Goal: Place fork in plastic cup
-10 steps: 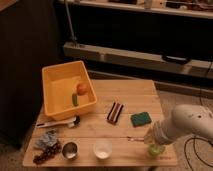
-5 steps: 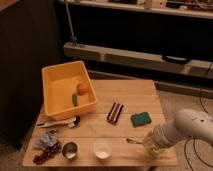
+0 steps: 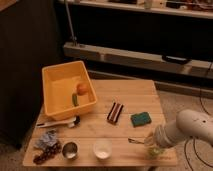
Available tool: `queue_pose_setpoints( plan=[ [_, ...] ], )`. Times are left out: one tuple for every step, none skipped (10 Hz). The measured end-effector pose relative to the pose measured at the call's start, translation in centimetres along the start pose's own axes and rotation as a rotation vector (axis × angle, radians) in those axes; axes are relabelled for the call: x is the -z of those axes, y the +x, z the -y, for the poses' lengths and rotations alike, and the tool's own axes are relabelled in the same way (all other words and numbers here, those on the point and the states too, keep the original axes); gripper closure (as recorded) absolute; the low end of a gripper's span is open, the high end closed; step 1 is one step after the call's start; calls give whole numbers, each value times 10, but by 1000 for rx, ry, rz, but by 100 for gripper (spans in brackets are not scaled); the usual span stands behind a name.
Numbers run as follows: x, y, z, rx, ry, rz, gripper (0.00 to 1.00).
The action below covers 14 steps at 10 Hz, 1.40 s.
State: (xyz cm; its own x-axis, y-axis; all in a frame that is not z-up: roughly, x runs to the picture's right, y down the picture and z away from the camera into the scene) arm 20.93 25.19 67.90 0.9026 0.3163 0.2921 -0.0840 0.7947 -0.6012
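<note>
The light-green plastic cup [image 3: 154,151] stands near the table's front right corner. My white arm comes in from the right, and its gripper [image 3: 151,142] sits right over the cup and hides its upper part. The fork [image 3: 135,141] shows as a thin pale sliver with a darker left end. It sticks out to the left of the gripper, well above the tabletop beside the cup. The gripper holds it.
A yellow bin [image 3: 60,80] with an orange and a green item stands at the back left. On the wooden table [image 3: 130,92] lie a white-handled tool [image 3: 57,123], a steel cup [image 3: 69,149], a white cup [image 3: 102,148], a green sponge [image 3: 140,119], a dark striped bar [image 3: 115,112] and a crumpled bag [image 3: 46,140].
My arm has shifted slightly to the right and downward. The gripper stays over the plastic cup, and the fork stays at its left side.
</note>
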Motion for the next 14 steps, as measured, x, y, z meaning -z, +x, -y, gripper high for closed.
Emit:
queue_pose_setpoints(
  plan=[
    [2, 4, 3, 8, 12, 0, 100],
    [2, 5, 5, 13, 14, 0, 100],
    [0, 6, 6, 15, 14, 1, 100],
    [-2, 7, 7, 16, 13, 4, 100],
    [-3, 9, 8, 17, 13, 7, 100],
    [-3, 9, 8, 17, 11, 10, 96],
    [-4, 9, 8, 19, 8, 15, 87],
    [-4, 8, 8, 19, 6, 24, 75],
    [-5, 7, 8, 20, 5, 31, 67],
    [-5, 5, 8, 20, 3, 39, 59],
    [-5, 2, 8, 20, -1, 49, 47],
    [-4, -1, 8, 21, -4, 54, 38],
    [-3, -4, 8, 24, -6, 58, 29],
    [-2, -7, 8, 26, -6, 62, 21]
  ],
)
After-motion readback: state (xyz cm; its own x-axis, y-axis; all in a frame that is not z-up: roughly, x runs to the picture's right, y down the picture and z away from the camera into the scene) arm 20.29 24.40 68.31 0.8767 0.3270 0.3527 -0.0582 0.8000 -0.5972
